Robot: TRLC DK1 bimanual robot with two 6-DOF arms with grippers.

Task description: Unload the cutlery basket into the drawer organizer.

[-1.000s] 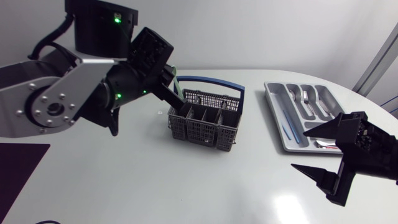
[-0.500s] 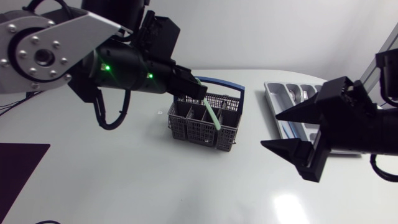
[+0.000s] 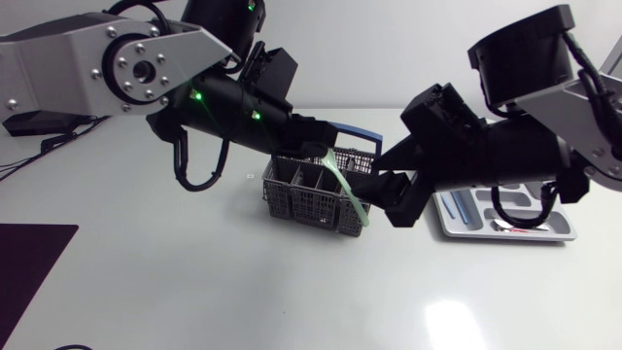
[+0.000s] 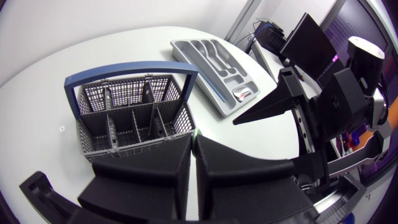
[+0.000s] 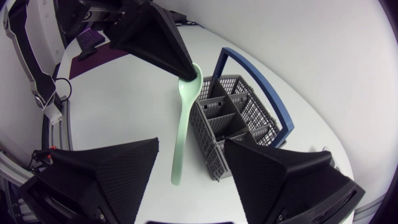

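The grey cutlery basket [image 3: 309, 192] with a blue handle stands mid-table, its compartments [image 4: 127, 112] looking empty in the left wrist view. My left gripper [image 3: 326, 146] hovers over the basket's right end, shut on the top of a pale green spoon [image 3: 341, 179]. The spoon [image 5: 181, 134] hangs down from the left gripper [image 5: 188, 72] beside the basket [image 5: 233, 121]. My right gripper [image 3: 358, 183] is open, its fingertips just short of the spoon's lower part without touching it. In its own view the right gripper [image 5: 191, 144] frames the spoon's lower end. The grey drawer organizer [image 3: 463, 216] lies at the right, half hidden by my right arm.
The organizer [image 4: 217, 65] holds several pieces of cutlery in its slots. A dark purple mat [image 3: 29, 262] lies at the table's front left. My left arm reaches in over the basket from the left, and my right arm crowds the space just right of it.
My left gripper has carried the green spoon rightward. My right arm has swung in from the front right until its fingertips are close to the spoon.
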